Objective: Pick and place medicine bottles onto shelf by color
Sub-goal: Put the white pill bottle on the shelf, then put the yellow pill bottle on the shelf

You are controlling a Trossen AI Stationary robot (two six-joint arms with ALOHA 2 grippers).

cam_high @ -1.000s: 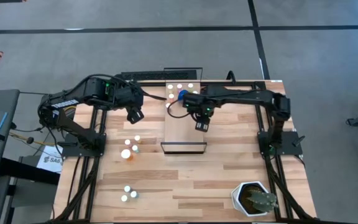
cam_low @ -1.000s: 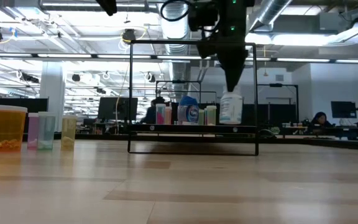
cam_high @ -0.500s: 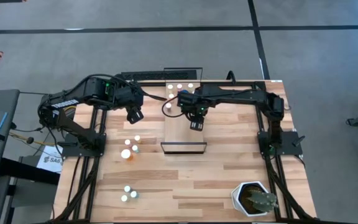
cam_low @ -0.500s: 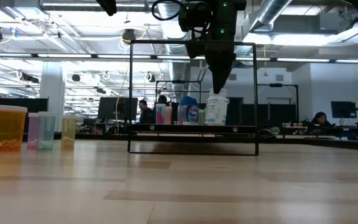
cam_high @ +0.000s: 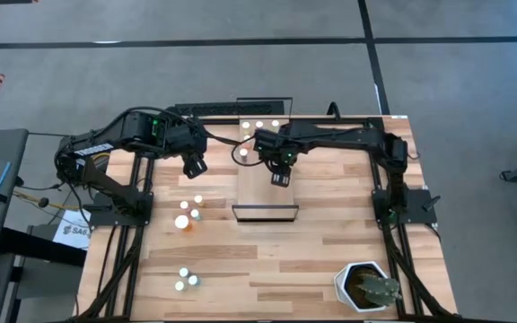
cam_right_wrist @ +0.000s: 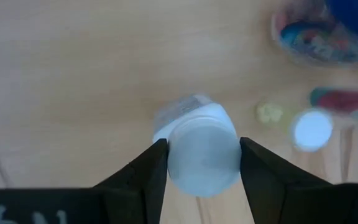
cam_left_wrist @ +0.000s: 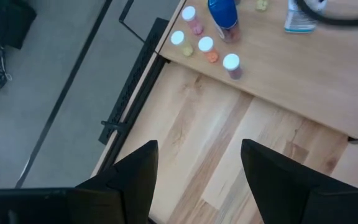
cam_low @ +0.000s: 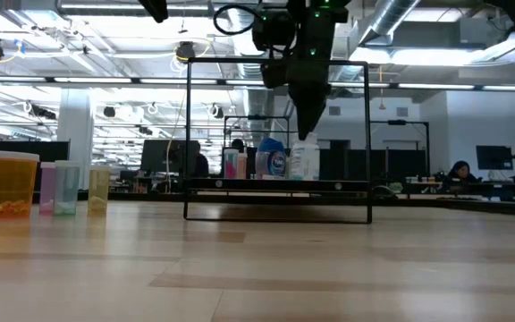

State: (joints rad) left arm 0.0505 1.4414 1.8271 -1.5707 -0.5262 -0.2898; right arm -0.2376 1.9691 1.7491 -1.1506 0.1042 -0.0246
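Observation:
The shelf (cam_high: 257,193) is a light-wood board on a dark frame at the table's far middle. Several small white-capped bottles (cam_high: 258,126) and a blue bottle (cam_low: 271,159) stand at its far end. My right gripper (cam_high: 281,178) is above the shelf, shut on a white bottle (cam_low: 304,161) just right of the blue one. My left gripper (cam_high: 193,167) hangs open and empty above the table, left of the shelf. More bottles (cam_high: 187,215) stand on the table's left part, orange, pink and yellowish in the low view (cam_low: 9,183). My right gripper pinches the white bottle's round cap (cam_right_wrist: 202,155) between its two fingers, one finger (cam_right_wrist: 149,177) on each side. The fingers come from above, pointing down. The bottle hangs upright below them, its base level with the shelf board; whether it rests on the board I cannot tell.
A white hexagonal plant pot (cam_high: 363,287) stands at the near right corner. Three small bottles (cam_high: 185,279) stand near the table's near left. The shelf's dark frame (cam_low: 188,134) rises above the board. The shelf's near half (cam_high: 267,199) is bare wood.
My right gripper has carried the white bottle toward the table's left, along above the shelf, until it is close beside the blue bottle. The bottle has stayed upright in the shut fingers.

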